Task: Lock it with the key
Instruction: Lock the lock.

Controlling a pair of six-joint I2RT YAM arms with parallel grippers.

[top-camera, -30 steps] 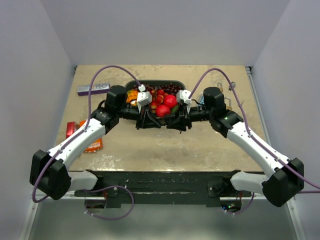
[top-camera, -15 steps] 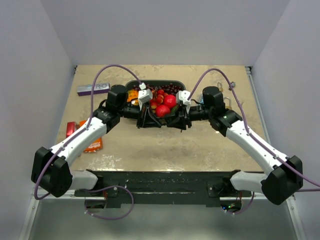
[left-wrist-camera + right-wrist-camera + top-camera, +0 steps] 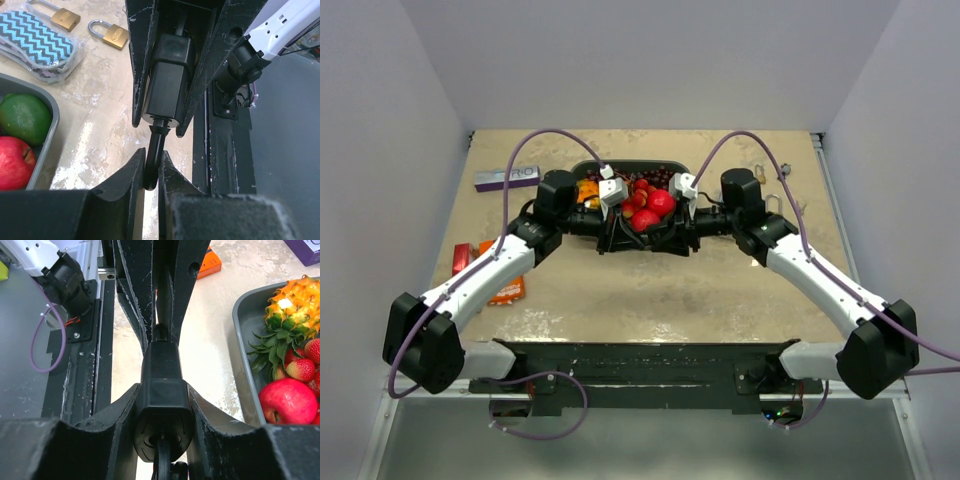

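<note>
Surface: a mottled beige table (image 3: 650,290), closed in by plain pale walls (image 3: 650,60) at the back and on both sides.

Containers: a dark grey tray (image 3: 243,340) lies just beyond both grippers. It holds red apples (image 3: 287,400), strawberries (image 3: 301,369), a pineapple (image 3: 292,307) and a lime (image 3: 25,117).

Left gripper (image 3: 151,165): clamped on the thin stem of a black object (image 3: 167,80), fingers tight to it on both sides.

Right gripper (image 3: 163,390): closed around the object's thick body, held off the table between the two grippers. A dark stub (image 3: 163,457) projects from the end of the object's body; what it is cannot be told.

Beyond the right gripper: two brass padlocks (image 3: 65,19) and a chevron pouch (image 3: 35,42). Outboard of the left gripper: a purple box (image 3: 507,177) and an orange packet (image 3: 508,290).
</note>
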